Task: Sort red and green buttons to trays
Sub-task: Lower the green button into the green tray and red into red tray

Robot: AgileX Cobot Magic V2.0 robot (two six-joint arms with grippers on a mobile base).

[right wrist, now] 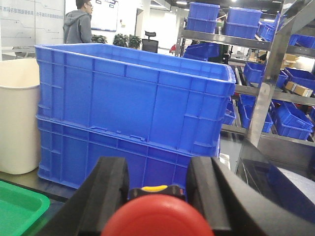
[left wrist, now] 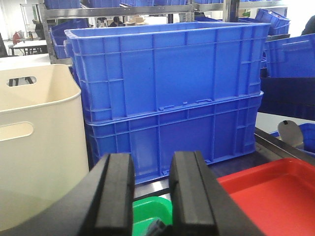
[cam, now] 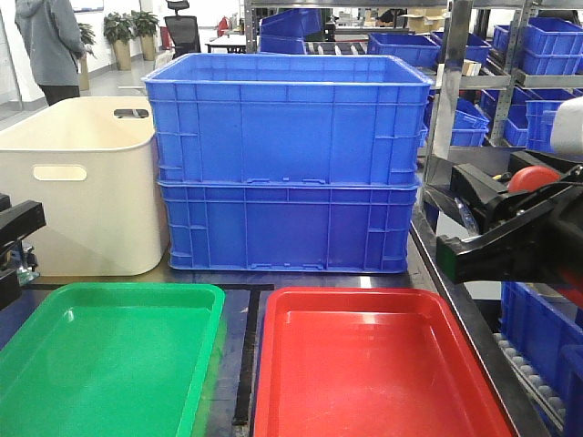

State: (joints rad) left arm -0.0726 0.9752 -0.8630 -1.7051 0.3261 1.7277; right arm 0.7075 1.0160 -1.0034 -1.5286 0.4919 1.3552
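The red button (right wrist: pixel 157 219) fills the bottom of the right wrist view, red cap toward the camera, and my right gripper (right wrist: pixel 157 182) is shut on it. From the front, that gripper (cam: pixel 478 218) hangs at the right, just beyond the red tray (cam: pixel 383 373), and the cap (cam: pixel 533 177) shows behind its fingers. My left gripper (left wrist: pixel 151 191) sits at the far left (cam: pixel 11 246), over the far-left corner of the green tray (cam: pixel 109 364). Its jaws are narrowed on a dark ribbed switch body (left wrist: pixel 157 228); that button's cap is hidden.
Two stacked blue crates (cam: pixel 287 164) stand right behind the trays, with a cream tub (cam: pixel 77 182) to their left. Shelving with more blue crates (cam: pixel 537 55) runs along the right. A person (cam: pixel 50 45) stands far back left.
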